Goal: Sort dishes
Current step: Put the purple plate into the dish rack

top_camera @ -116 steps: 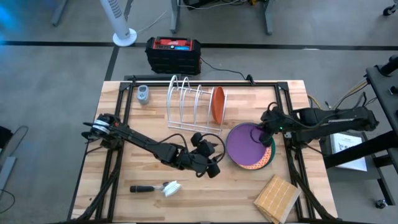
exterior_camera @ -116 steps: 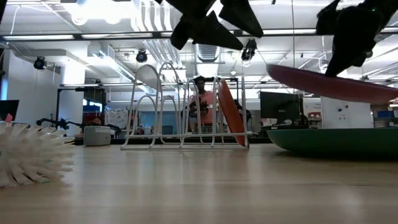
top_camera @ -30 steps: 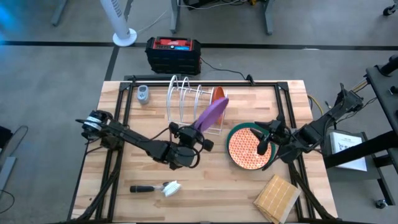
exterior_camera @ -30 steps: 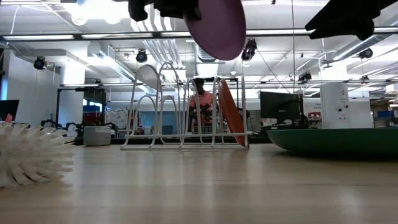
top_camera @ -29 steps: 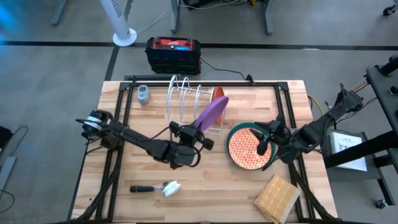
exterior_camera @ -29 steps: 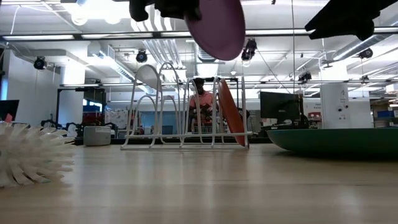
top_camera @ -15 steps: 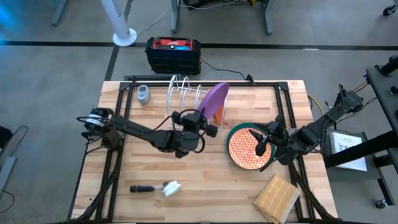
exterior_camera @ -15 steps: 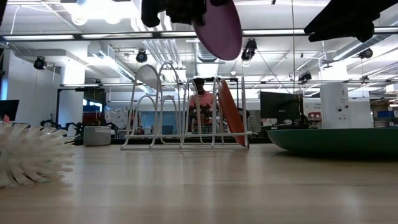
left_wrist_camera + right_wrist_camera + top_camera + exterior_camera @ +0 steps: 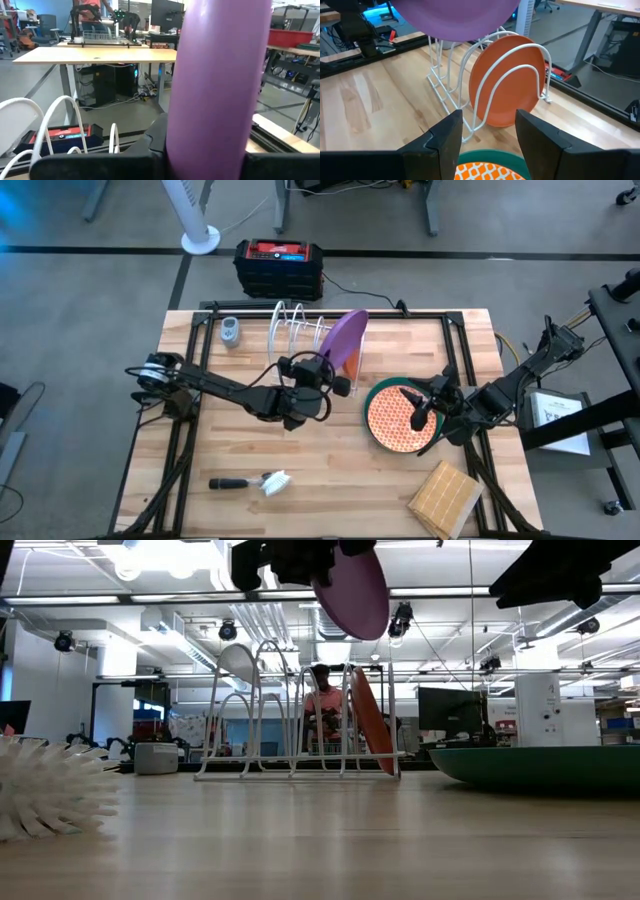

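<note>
My left gripper is shut on the purple plate, which stands on edge in the air over the right end of the white wire rack. An orange plate stands on its rim in the rack's rightmost slot. The patterned orange-and-white plate lies flat on the larger teal plate at the table's right. My right gripper hovers part open well above these two plates and touches nothing. My left gripper pinches the purple plate's rim at its lower near part between its two fingers. The fingers lie level and come from the table's near-left side. The plate stands on edge, slightly tilted, lifted clear above the rack.
A dish brush lies near the front edge and a square wooden block at the front right corner. A small grey object sits at the far left, left of the rack. A black and red box stands beyond the table.
My left gripper has carried the purple plate toward the table's far edge, from in front of the rack to over its right end. The plate has turned more upright. Most of the move came early in the second.
</note>
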You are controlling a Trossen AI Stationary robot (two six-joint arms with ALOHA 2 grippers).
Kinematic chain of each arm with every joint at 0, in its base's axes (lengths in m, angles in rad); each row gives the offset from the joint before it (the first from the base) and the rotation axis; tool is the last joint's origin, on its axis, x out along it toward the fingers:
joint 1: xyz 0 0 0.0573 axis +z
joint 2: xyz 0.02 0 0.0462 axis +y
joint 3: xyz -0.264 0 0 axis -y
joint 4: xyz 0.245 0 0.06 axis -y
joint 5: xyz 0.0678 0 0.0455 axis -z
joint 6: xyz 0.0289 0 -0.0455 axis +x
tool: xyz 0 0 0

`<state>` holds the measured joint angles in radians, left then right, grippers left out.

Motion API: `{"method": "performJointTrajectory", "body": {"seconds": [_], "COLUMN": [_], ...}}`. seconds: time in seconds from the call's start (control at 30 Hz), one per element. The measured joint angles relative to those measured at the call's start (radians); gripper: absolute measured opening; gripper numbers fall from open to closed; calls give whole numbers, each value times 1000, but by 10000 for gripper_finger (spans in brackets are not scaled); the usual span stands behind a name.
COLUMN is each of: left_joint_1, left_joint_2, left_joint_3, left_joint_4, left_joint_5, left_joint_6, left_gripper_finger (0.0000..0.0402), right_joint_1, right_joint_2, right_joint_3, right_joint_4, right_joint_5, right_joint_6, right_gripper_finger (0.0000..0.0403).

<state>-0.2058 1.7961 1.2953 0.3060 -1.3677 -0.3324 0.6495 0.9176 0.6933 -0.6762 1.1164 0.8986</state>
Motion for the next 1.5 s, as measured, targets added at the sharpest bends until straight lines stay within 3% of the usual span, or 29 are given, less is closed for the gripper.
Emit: {"method": "performJointTrajectory", "body": {"seconds": [0.47,0.7,1.5], "left_joint_1": [20,20,15], "left_joint_2": [67,94,99], "left_joint_3": [-2,-2,-2], "left_joint_4": [16,19,50], "left_joint_5": [11,-112,-72], "left_joint_6": [-62,-95,-100], "left_gripper_finger": [29,28,28], "right_joint_1": [0,0,0], "right_joint_2": [0,0,0], "right_joint_3": [-9,-12,-19], "right_joint_4": [-1,0,1], "right_joint_5": [0,0,2], "right_joint_6": [10,20,26], "right_gripper_finger": [175,176,172]}}
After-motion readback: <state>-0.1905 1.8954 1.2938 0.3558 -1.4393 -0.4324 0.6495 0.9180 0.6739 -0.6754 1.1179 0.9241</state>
